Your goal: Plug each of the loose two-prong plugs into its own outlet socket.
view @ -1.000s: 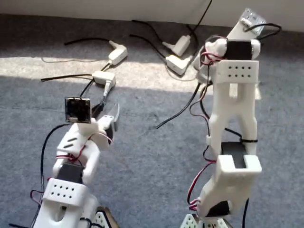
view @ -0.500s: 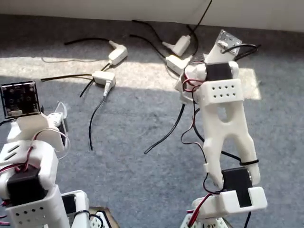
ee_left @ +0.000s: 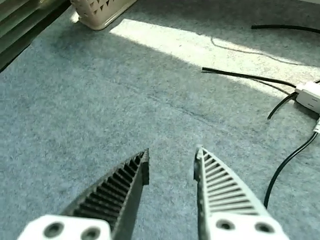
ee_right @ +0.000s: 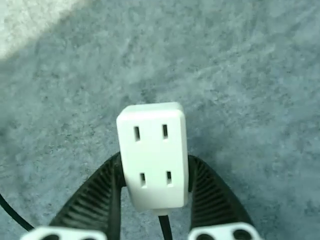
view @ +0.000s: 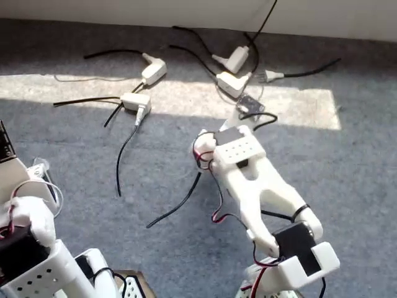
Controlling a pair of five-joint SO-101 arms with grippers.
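Overhead: white adapter (view: 135,100) and three like it, black cords trailing, on and just beyond sunlit strip (view: 62,87); loose plug (view: 268,76) at strip's far edge.
Left wrist: left gripper (ee_left: 171,151) half-open over bare shaded carpet short of strip; basket (ee_left: 100,10) beyond strip, contents unseen.
Right wrist: right gripper (ee_right: 155,167) clamps white outlet block (ee_right: 152,145), slots toward camera, open carpet around.

hard sunlight lays a bright, nearly washed-out band (view: 37,90) across the far part of the grey carpet (view: 360,180); the near part sits in even shade. the left wrist view catches a glaring lit patch (ee_left: 200,47), the right wrist view a pale corner (ee_right: 25,20).
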